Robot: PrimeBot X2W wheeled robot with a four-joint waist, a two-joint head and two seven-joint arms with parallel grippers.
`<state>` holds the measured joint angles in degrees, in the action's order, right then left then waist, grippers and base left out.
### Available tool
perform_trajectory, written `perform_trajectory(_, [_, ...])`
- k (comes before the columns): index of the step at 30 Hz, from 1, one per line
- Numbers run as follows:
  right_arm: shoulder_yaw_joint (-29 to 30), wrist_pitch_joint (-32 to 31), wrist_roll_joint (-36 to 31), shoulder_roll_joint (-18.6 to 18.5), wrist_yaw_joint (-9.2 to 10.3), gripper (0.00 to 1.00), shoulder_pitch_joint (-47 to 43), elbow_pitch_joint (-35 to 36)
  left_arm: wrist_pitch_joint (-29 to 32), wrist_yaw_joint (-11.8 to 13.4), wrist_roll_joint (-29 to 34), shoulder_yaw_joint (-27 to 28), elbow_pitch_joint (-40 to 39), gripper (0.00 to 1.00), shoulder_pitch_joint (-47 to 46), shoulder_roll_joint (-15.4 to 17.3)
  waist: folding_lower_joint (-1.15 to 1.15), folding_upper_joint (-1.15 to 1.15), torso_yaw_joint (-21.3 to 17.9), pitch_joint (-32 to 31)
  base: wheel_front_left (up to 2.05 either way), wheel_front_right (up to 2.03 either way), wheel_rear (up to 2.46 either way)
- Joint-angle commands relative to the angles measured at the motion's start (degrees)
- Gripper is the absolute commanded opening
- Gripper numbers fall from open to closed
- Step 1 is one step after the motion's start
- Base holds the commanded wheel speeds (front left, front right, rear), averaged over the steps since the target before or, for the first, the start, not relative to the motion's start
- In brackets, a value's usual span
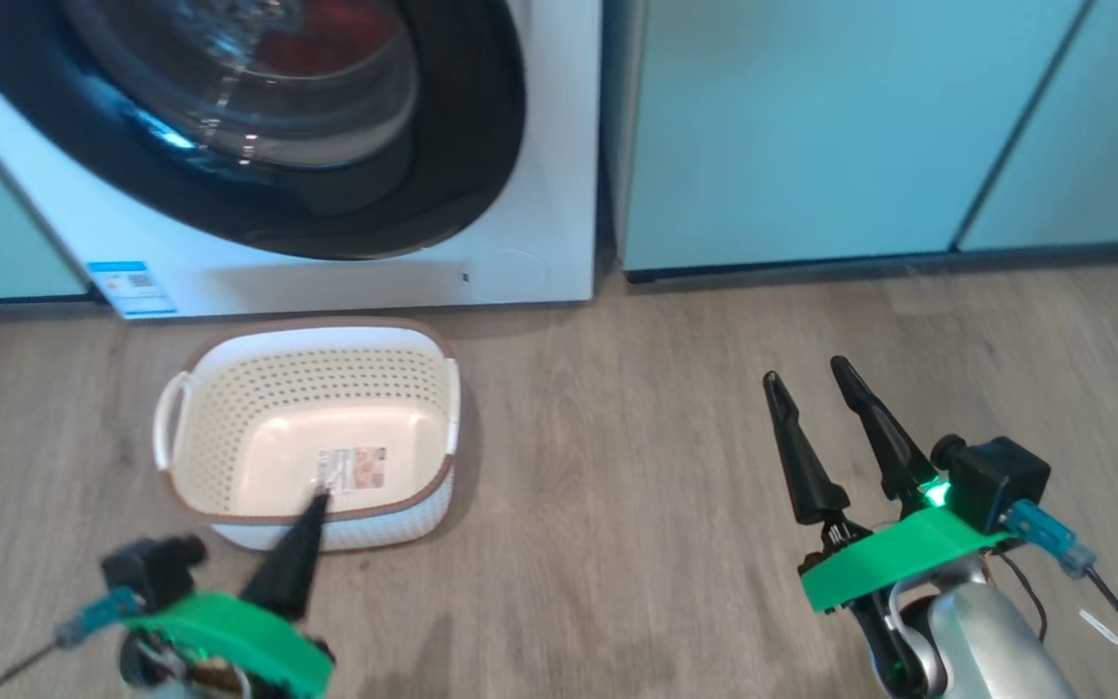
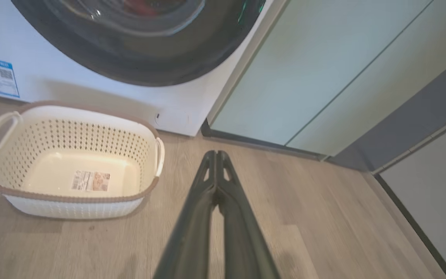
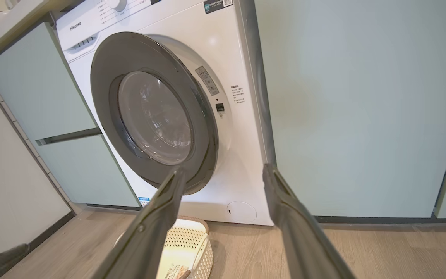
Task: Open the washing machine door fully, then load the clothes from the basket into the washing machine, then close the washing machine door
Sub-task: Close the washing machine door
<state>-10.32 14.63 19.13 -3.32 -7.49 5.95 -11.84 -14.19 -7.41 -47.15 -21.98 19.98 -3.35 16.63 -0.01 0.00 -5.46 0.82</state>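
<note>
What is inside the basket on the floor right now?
The basket holds a label on its floor and no clothes. In the head view the shut left pincer covers a bit of that floor; the left wrist view shows it bare.

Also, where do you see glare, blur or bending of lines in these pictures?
Head view: white glare streaks on the clear domed glass of the black-rimmed round washing machine door. Left wrist view: the shut left gripper, two dark fingers, is blurred. Right wrist view: the open right gripper is blurred; the pale green cabinet leans.
</note>
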Motion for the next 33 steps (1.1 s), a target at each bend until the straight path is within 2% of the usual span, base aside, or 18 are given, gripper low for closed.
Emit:
perform_trajectory(1, [-1.1,0.4,-0.2,-0.4,0.00,1.00,0.8,2.3,-0.8,-0.1,2.9,5.8,-3.0,0.00,-2.3,-0.6,0.01,0.00,1.4,-0.8,0.00,0.00,0.00])
perform_trajectory(5, [-0.8,0.4,-0.2,-0.7,0.00,1.00,0.4,2.6,-0.8,-0.1,11.0,15.0,-8.9,0.00,0.3,-5.8,0.01,0.00,2.6,-1.2,0.00,0.00,0.00])
perform_trajectory(11, [-0.6,0.4,-0.3,-0.7,0.00,1.00,0.4,2.8,-0.8,-0.1,22.1,24.2,-17.0,0.00,2.6,-11.0,0.01,0.00,3.9,-1.2,0.00,0.00,0.00])
perform_trajectory(13, [-0.5,0.4,-0.3,-0.6,0.00,1.00,0.5,2.9,-0.8,-0.1,25.3,24.9,-18.5,0.00,3.3,-11.7,0.01,0.00,4.2,-1.1,0.00,0.00,0.00])
perform_trajectory(21, [-0.5,0.4,-0.2,-0.3,0.00,1.00,0.5,2.8,-0.8,-0.1,31.6,24.7,-19.1,0.00,4.9,-13.3,0.01,0.00,4.8,-1.2,0.00,0.00,0.00])
perform_trajectory(23, [-0.5,0.4,-0.1,-0.3,0.00,1.00,0.5,2.7,-0.8,-0.1,32.5,24.6,-18.5,0.58,5.3,-13.5,0.01,0.00,4.8,-1.2,0.00,0.00,0.00])
perform_trajectory(24, [-0.5,0.4,-0.1,-0.3,0.00,1.00,0.6,2.6,-0.8,-0.1,32.6,24.7,-18.3,0.96,5.3,-13.5,0.01,0.00,4.7,-1.2,0.00,0.00,0.00])
perform_trajectory(25, [-0.4,0.4,0.0,-0.2,0.00,1.00,0.6,2.6,-0.8,-0.1,32.5,24.7,-17.8,1.00,5.5,-13.6,0.01,0.00,4.7,-1.2,0.00,0.00,0.00])
perform_trajectory(33, [-0.3,0.4,0.0,0.0,0.00,1.00,0.7,2.4,-0.8,-0.1,33.7,24.1,-17.0,1.00,5.1,-13.7,0.01,0.00,4.3,-0.9,0.00,0.00,0.00])
